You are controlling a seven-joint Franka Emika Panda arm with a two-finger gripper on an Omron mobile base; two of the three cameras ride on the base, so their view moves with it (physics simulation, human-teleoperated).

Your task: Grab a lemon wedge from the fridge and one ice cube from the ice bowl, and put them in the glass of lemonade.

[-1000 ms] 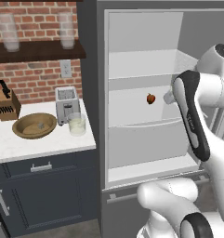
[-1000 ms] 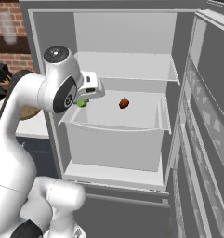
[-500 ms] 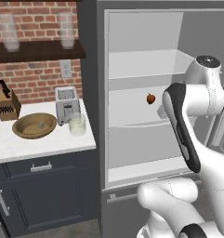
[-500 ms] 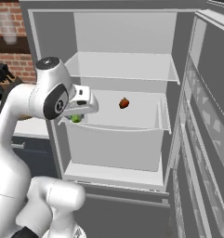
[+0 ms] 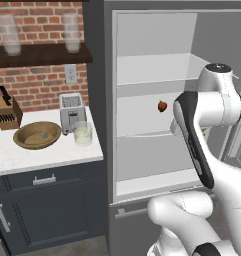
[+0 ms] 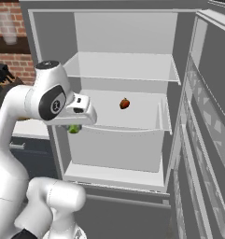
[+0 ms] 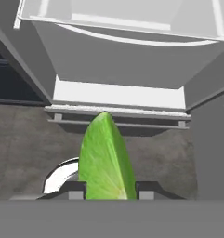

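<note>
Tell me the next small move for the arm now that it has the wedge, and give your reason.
Probably swing the arm left, out of the fridge toward the counter. The gripper is shut on the lemon wedge, which hangs below the hand in front of the open fridge in the right base view. The glass of lemonade stands on the counter beside the toaster, well to the left.
</note>
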